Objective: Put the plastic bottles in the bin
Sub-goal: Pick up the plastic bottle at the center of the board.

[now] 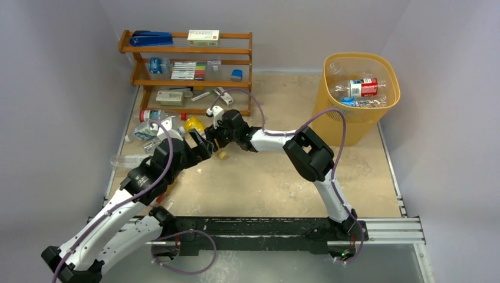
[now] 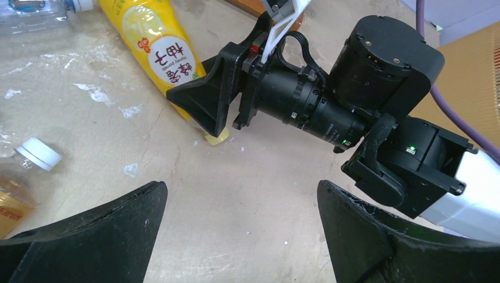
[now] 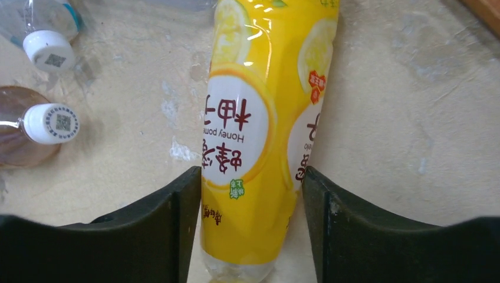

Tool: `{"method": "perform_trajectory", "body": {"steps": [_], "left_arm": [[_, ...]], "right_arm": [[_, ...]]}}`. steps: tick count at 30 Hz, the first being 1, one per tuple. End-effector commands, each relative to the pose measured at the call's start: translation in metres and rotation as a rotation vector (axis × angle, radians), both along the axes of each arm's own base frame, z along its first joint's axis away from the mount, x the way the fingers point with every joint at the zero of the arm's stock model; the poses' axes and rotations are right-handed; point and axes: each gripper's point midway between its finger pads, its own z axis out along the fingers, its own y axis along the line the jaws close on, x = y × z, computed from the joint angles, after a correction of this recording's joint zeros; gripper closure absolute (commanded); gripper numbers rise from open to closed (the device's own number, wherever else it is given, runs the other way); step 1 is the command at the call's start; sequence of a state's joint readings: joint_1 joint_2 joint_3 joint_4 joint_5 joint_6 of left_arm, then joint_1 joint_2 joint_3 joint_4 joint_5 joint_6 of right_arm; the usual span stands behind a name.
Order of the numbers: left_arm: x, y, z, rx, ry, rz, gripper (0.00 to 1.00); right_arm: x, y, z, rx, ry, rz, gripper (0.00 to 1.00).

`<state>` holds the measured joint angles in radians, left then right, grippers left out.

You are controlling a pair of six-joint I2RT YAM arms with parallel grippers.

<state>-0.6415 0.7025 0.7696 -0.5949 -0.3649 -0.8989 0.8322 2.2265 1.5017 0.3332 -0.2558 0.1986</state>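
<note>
A yellow bottle (image 3: 253, 118) with a lemon label lies on the table, its cap end toward the arms. My right gripper (image 3: 250, 224) straddles its lower body, and both fingers press against its sides. From above, the yellow bottle (image 1: 194, 124) lies in front of the rack with the right gripper (image 1: 213, 141) on it. My left gripper (image 2: 242, 218) hovers wide open just beside it, over bare table. The bin (image 1: 330, 97) stands at the far right with several bottles (image 1: 362, 88) inside.
More bottles lie at the left: an amber one (image 3: 23, 132) with a white cap, a clear one (image 3: 47, 50), and others (image 1: 150, 115) near the wooden shelf rack (image 1: 188, 53). A clear bottle (image 1: 127, 159) lies by the left table edge.
</note>
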Motion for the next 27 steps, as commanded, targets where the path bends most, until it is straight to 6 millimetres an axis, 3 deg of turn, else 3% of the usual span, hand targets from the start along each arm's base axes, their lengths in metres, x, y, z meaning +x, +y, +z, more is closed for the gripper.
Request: {"method": "perform_trajectory", "body": {"steps": [1, 6, 14, 21, 27], "left_arm": [[0.000, 0.006, 0.002, 0.006, -0.003, 0.026, 0.01], [0.005, 0.003, 0.002, 0.020, -0.003, 0.019, 0.01], [0.009, -0.003, 0.007, 0.003, -0.015, 0.011, 0.01], [0.006, 0.002, 0.012, -0.007, -0.033, 0.021, 0.01], [0.009, -0.002, 0.010, -0.009, -0.034, 0.014, 0.01]], "right_arm": [[0.006, 0.002, 0.008, -0.027, 0.014, -0.077, 0.44], [-0.006, -0.010, 0.012, -0.036, 0.037, -0.088, 0.64], [-0.037, -0.046, 0.043, -0.037, 0.056, -0.105, 0.71], [-0.045, -0.085, 0.111, -0.006, -0.001, -0.197, 0.71], [-0.029, -0.149, 0.203, 0.098, -0.071, -0.317, 0.70]]}}
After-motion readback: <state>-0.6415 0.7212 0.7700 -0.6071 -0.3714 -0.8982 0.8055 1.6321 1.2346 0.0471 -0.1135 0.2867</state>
